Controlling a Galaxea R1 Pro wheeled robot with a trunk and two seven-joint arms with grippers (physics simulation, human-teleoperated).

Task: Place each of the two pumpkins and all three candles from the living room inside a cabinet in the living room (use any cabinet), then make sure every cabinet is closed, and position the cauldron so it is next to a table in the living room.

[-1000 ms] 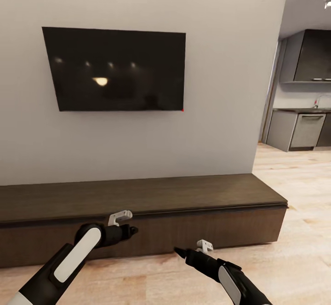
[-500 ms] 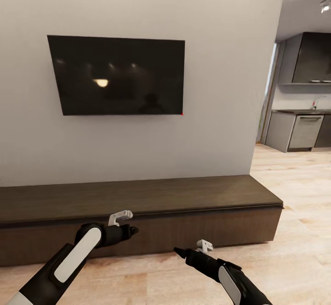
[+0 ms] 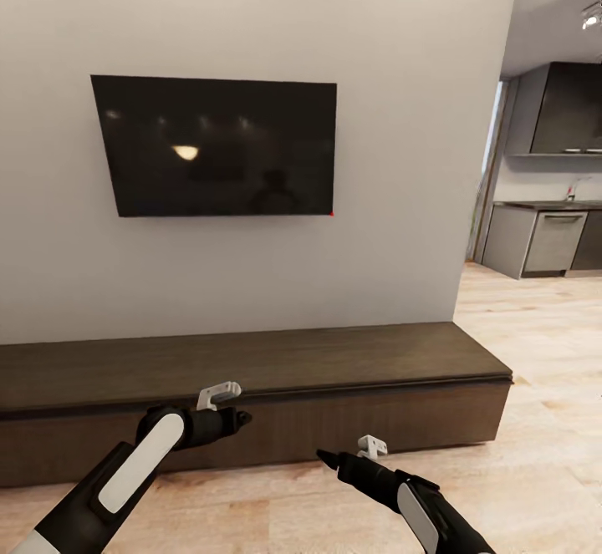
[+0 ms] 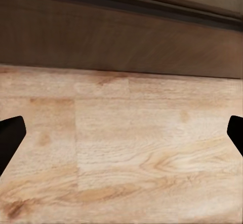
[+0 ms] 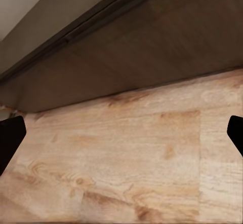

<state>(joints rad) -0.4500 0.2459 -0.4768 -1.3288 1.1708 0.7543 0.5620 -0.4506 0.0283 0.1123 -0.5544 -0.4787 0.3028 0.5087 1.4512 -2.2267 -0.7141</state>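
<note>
- Dark-brown wood runs across the scene as the long, low cabinet [image 3: 251, 387], a TV unit standing against the pale grey wall [image 3: 401, 203]; its flat, handle-less fronts all look flush and shut in the head view.
- Progress, as I judge it: with the fronts closed and no pumpkins, candles or cauldron to be seen, nothing here confirms that any item has been put away, so collecting the five items and moving the cauldron may all remain; what the cabinet holds cannot be told.
- Left claw [image 3: 242, 418] hangs just in front of the cabinet's front panel, well above the floor; in the left wrist view its two black fingertips [image 4: 10, 138] sit wide apart at the frame edges, released and carrying nothing.
- Right claw [image 3: 324, 455] hovers above the floorboards, nearer the robot than the left one and to its right; its fingertips [image 5: 11, 140] are likewise spread and grasp nothing.
- Light oak-look plank floor [image 3: 535, 420] lies bare along the cabinet's base and stretches right and far toward a kitchen.
- Black flat television [image 3: 217, 146] is mounted on the wall above the cabinet, with ceiling lights reflected in it.
- Far right, grey kitchen cupboards [image 3: 543, 241] stand under a dark wall unit [image 3: 577, 107].
</note>
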